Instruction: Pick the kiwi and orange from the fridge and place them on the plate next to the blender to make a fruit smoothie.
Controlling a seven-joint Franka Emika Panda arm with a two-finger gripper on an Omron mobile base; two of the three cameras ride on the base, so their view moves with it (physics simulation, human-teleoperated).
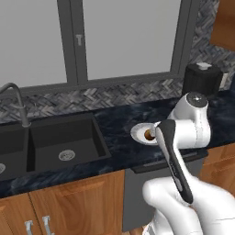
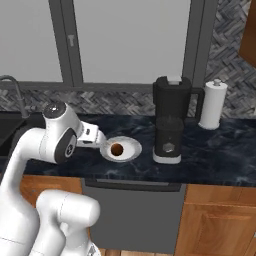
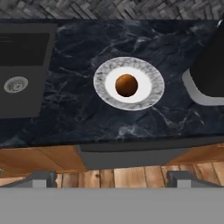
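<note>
Straight ahead of our gripper (image 3: 112, 180), wide open and holding nothing, the kiwi (image 3: 126, 85) sits alone in the plate (image 3: 148, 94) on the worktop (image 3: 78, 113).

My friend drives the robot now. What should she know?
Gripper: open, holding nothing, pulled back from the counter edge.
Kiwi: lying in the middle of the plate, which sits beside the blender.
Done: kiwi is on the plate.
Left: get the orange from the fridge and put it on the plate too.
</note>
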